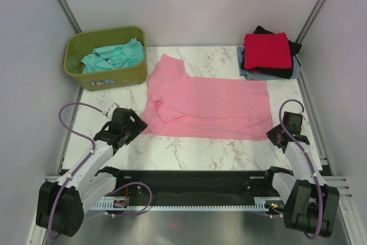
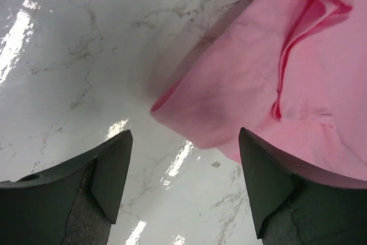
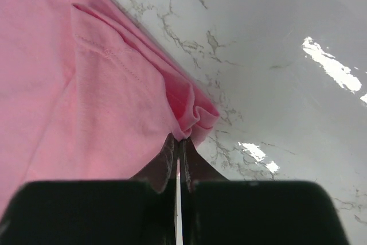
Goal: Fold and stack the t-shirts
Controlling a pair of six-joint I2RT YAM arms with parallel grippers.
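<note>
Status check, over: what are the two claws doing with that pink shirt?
Right gripper shut on near corner of pink t-shirt. Left gripper open, over its other near corner. Nothing in the way; tub and folded stack at far corners.

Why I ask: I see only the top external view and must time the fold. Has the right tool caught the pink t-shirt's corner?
Observer: The right wrist view shows the right tool shut, with the pink t-shirt corner bunched at its tips.
Operator: And the left tool?
Observer: The left tool is open and holds nothing. The shirt's near corner lies just ahead of the gap.
Operator: Is that corner flat?
Observer: Not quite. Its edge looks slightly rolled on the marble table, and a raised crease runs beside it.
</note>
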